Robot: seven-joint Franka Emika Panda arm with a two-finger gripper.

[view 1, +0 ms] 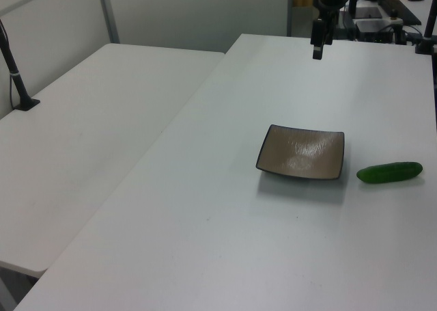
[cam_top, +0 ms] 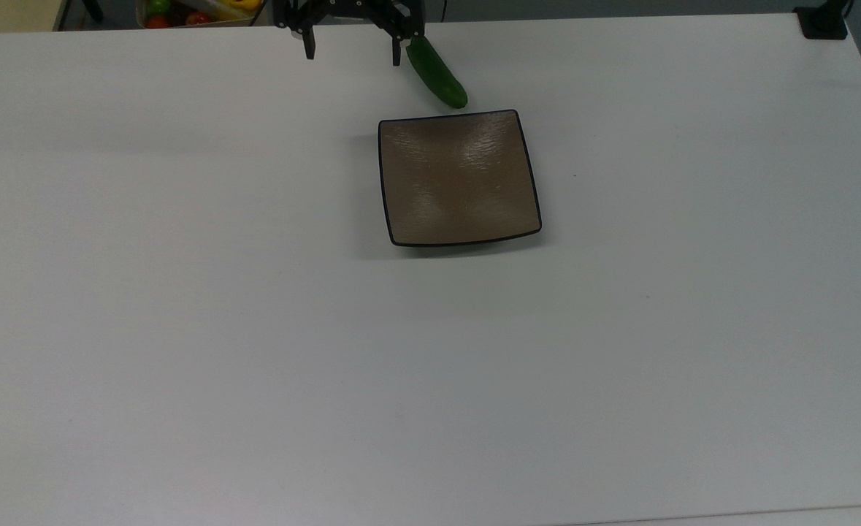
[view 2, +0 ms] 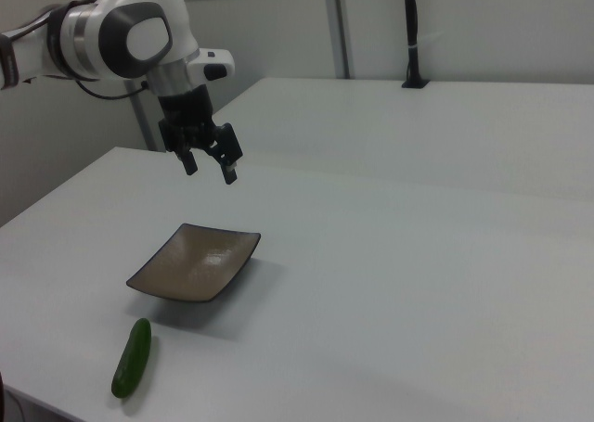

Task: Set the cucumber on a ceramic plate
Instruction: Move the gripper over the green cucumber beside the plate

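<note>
Jaws (view 2: 210,166) spread and empty hang above the table, well apart from the cucumber (view 2: 132,357) lying beside the ceramic plate (view 2: 193,262).

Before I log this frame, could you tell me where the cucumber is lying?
The cucumber lies on the white table, just off the ceramic plate, toward the right view's lower left.

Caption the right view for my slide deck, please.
Open pincer hangs above the brown plate; the cucumber lies on the table beside it.
</note>
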